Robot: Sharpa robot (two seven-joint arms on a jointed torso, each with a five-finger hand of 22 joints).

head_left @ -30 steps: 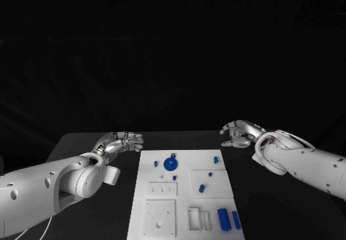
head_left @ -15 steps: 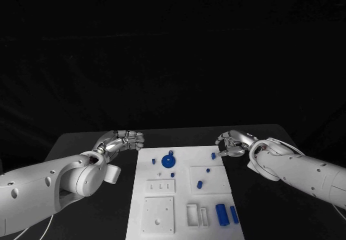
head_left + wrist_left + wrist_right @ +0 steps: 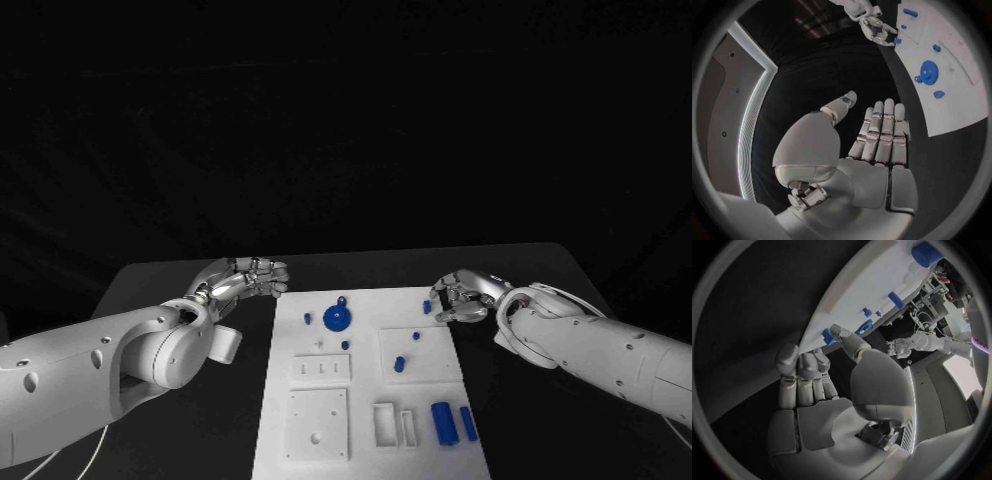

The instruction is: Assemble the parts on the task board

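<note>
Dark room, black tabletop [image 3: 188, 420], black backdrop behind it.

Board [image 3: 325, 420]: white plate, middle of the tabletop, running away from me. It carries raised white blocks and blue parts.

Disc [image 3: 338, 320]: blue, round, with a small tab, lying on the board's far half toward my left side; also seen from my left wrist [image 3: 929, 72].

Peg [image 3: 428, 306]: small, blue, at the board's far edge on my right side, just beside my right fingertips. I cannot tell whether they touch it.

Cylinders [image 3: 446, 424]: two blue, lying side by side at the near corner on my right side, next to a white slotted block [image 3: 391, 424].

Further small blue pieces: one near the disc [image 3: 306, 320], others on the square block [image 3: 401, 363] at mid-board.

Left robot hand [image 3: 248, 280]: over bare tabletop just off the board's far corner on my left side. From the wrist [image 3: 873, 145] the fingers lie straight and side by side, thumb apart, nothing in them.

Right robot hand [image 3: 464, 296]: at the board's far edge on my right side, fingers curled inward toward the peg. From the wrist [image 3: 814, 385] the fingers bend over the palm, thumb reaching to the board's edge, nothing plainly gripped.
</note>
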